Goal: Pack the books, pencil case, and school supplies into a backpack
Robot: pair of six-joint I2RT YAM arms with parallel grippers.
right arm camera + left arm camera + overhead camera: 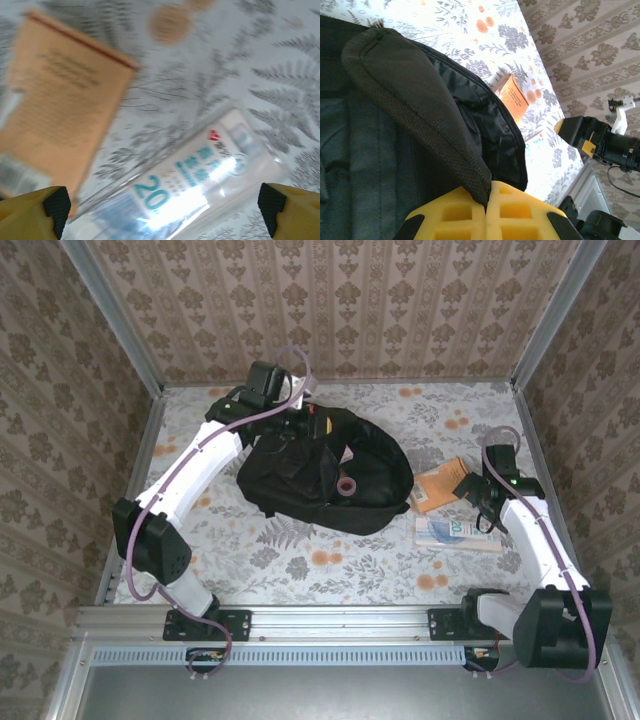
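Left wrist: left gripper (486, 197) pinched shut on padded edge of large black fabric backpack (395, 150). Right gripper (164, 205) gaped wide, empty; orange-tan paperback book (60, 110) at its ten o'clock.

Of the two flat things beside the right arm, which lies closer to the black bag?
The orange book, just off the right end of the bag; the clear-wrapped pack with teal print lies farther toward the arms' bases.
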